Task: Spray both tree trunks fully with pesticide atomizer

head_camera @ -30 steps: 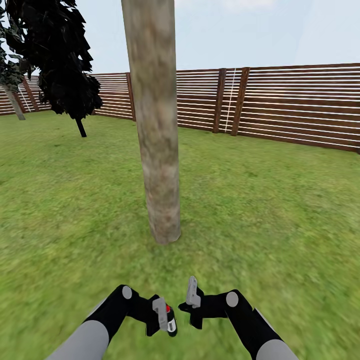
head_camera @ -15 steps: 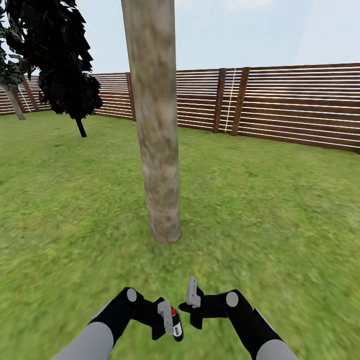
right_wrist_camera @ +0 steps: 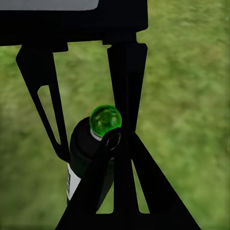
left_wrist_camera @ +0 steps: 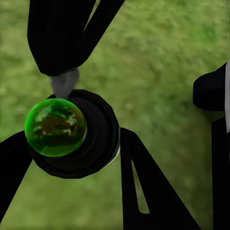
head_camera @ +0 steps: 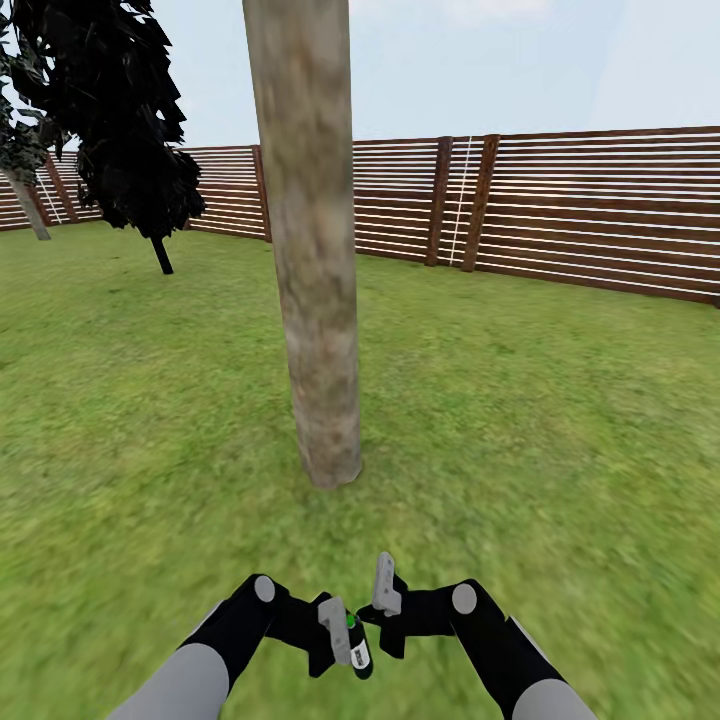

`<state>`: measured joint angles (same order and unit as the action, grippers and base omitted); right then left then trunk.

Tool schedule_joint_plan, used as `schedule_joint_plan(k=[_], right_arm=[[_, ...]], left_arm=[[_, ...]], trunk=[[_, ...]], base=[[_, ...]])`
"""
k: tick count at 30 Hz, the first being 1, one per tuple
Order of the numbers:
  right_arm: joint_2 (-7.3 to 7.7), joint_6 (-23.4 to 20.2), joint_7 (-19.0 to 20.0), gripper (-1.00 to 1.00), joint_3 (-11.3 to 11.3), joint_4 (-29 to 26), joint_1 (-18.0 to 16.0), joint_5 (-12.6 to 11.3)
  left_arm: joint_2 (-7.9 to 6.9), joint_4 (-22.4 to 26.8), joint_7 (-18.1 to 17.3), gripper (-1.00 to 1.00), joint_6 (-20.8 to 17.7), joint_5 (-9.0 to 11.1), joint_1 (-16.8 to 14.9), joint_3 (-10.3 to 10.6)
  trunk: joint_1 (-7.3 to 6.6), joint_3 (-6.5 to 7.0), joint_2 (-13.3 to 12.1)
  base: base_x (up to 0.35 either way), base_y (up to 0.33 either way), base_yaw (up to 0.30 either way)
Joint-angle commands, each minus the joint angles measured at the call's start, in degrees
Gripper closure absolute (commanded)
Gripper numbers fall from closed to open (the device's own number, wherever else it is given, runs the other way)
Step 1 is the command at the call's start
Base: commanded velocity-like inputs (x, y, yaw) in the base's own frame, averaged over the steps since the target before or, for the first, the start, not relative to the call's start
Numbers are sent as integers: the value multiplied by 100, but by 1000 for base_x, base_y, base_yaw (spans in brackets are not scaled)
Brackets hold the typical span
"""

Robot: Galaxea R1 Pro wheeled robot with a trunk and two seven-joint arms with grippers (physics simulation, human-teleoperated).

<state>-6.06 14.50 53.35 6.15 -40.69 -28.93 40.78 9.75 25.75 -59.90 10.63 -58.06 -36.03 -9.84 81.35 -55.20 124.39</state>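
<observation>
One tree's thick mottled grey-tan trunk rises from the garden lawn straight ahead, a short way beyond both hands. My left gripper is shut on the pesticide atomizer, a small black bottle whose round top glows green. In the left wrist view the left gripper clamps the bottle's black body. My right gripper stands shut just right of the bottle. In the right wrist view the atomizer sits close beyond the right gripper. No pesticide specks show.
Grass spreads on all sides of the trunk. A brown slatted fence closes the back. A dark cypress stands at the back left, with a thin pale trunk further left.
My left gripper has carried the atomizer to the right, close beside the right gripper. The bottle's top has turned from red to green. The right arm has stayed put.
</observation>
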Motion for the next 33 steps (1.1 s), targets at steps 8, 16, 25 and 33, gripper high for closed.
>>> schedule_joint_plan(k=[8, 16, 25, 33], right_arm=[[0, 0, 0, 100, 0, 0, -1, 0], [16, 0, 5, -100, -9, 11, 1, 4], [586, 25, -1180, -100, -54, 620, 18, -10], [1211, 127, -5725, -100, -64, 3347, 28, -2527]], left_arm=[[-92, 11, 5, 100, 0, -44, 14, 35], [-1342, 29, 5, 100, 250, -99, 69, 52], [-2095, -200, 1748, 100, 240, 20, 192, -160], [-1458, -1818, 5354, 100, -343, 1396, 178, -1976]], trunk=[[0, 0, 0], [0, 0, 0], [0, 0, 0], [0, 0, 0]], base=[[0, 0, 0], [0, 0, 0], [0, 0, 0], [0, 0, 0]])
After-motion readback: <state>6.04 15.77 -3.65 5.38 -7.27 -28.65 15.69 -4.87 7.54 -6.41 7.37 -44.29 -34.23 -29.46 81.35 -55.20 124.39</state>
